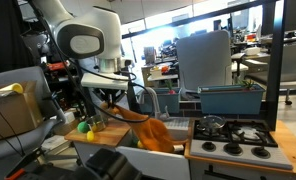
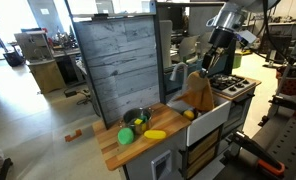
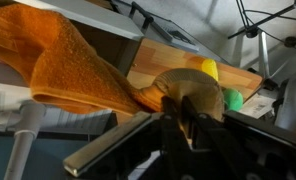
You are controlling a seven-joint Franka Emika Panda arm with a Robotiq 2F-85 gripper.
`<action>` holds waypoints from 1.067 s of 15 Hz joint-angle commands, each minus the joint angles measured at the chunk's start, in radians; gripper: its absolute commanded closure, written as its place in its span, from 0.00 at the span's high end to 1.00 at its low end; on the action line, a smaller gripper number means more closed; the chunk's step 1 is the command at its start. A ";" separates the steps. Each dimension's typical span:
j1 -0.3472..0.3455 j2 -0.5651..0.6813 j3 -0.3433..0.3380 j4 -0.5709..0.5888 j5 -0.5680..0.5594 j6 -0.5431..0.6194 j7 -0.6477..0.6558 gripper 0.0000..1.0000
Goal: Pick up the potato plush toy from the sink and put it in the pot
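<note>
Had the orange cloth (image 2: pixel 198 93) clamped in the gripper (image 2: pixel 210 67), sink (image 2: pixel 175 105) just beneath; grasp apparently done, pot (image 2: pixel 136 117) well aside, release left.

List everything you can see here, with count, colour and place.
cloth: one, orange-brown, at the sink
pot: one, silver, on the wooden counter
ball: one, green, on the counter by the pot
toy: one, yellow, on the counter near the ball
stove: one, black burners, beside the sink
bin: one, blue-grey, behind the stove
arm: one, white, above the sink
pincer: one, black, at the cloth
</note>
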State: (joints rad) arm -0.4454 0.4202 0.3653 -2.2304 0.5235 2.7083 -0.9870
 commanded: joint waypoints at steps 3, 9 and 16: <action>-0.007 0.099 0.052 0.141 0.203 0.175 -0.049 0.03; -0.028 0.309 -0.075 0.443 0.187 0.207 0.069 0.03; 0.030 0.517 -0.343 0.686 -0.134 -0.116 0.423 0.03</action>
State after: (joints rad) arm -0.4556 0.8364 0.1042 -1.6945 0.5290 2.7542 -0.7319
